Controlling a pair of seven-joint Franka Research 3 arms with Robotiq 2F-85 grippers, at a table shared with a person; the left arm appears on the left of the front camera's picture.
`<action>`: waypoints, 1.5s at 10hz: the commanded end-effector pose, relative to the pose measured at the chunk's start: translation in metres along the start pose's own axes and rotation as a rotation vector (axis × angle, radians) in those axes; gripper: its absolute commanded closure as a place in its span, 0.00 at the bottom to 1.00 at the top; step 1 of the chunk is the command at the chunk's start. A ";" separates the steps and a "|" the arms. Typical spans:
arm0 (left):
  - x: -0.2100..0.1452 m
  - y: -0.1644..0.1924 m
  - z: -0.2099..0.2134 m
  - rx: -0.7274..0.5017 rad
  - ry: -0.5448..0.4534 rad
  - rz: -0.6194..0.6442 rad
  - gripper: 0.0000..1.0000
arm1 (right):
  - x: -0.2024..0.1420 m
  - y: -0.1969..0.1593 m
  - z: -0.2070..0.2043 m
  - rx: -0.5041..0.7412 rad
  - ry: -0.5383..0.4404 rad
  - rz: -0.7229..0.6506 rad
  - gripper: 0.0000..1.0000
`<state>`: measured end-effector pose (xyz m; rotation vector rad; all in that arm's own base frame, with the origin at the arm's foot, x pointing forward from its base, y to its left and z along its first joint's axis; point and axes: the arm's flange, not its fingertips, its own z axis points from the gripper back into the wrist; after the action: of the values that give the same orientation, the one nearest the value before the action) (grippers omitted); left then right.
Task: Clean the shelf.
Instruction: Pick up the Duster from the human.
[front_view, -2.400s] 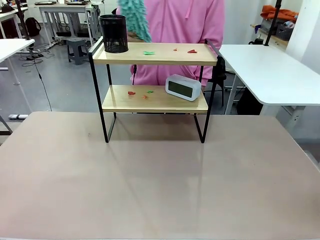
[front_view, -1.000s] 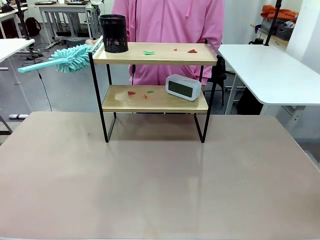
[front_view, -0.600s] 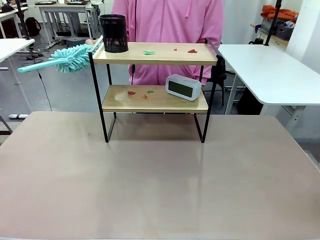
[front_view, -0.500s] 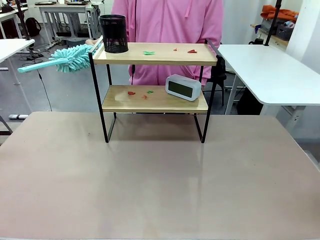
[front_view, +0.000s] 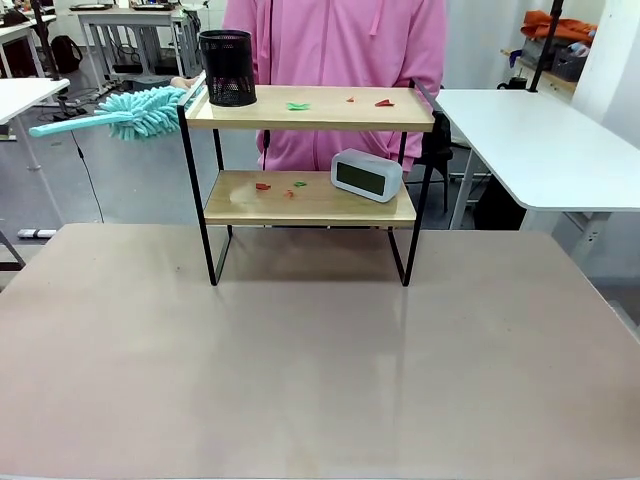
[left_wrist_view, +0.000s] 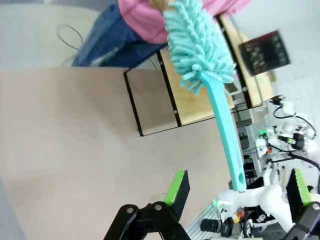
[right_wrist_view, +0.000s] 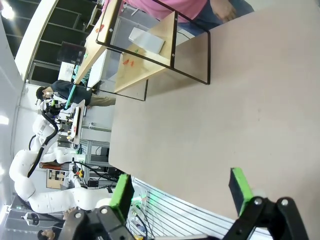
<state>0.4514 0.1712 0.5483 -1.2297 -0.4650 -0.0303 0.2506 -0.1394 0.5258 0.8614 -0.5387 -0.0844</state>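
Hiding mostly behind the mesh cup (front_view: 227, 67), the person's hand (front_view: 179, 84) holds the duster (front_view: 145, 110) beside the shelf (front_view: 310, 108); the clock (front_view: 366, 174) shows illegible digits; left gripper (left_wrist_view: 237, 187) and right gripper (right_wrist_view: 181, 192) gape empty.

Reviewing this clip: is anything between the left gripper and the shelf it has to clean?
Yes. The teal duster, held out by the person past the left end of the shelf, hangs in the air between the open left gripper and the shelf, with its handle end pointing toward that gripper.
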 end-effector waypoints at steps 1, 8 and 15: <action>0.002 0.001 -0.004 -0.011 0.013 0.009 0.00 | 0.002 -0.002 0.002 0.027 -0.011 0.027 0.00; 0.018 0.013 -0.085 -0.166 0.186 0.228 0.00 | 0.002 -0.002 0.002 0.027 -0.011 0.027 0.00; 0.021 0.040 -0.103 -0.188 0.156 0.371 0.00 | 0.002 -0.002 0.002 0.027 -0.011 0.027 0.00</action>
<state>0.5104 0.0978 0.4868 -1.4569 -0.0918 0.1001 0.2506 -0.1397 0.5255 0.8617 -0.5380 -0.0831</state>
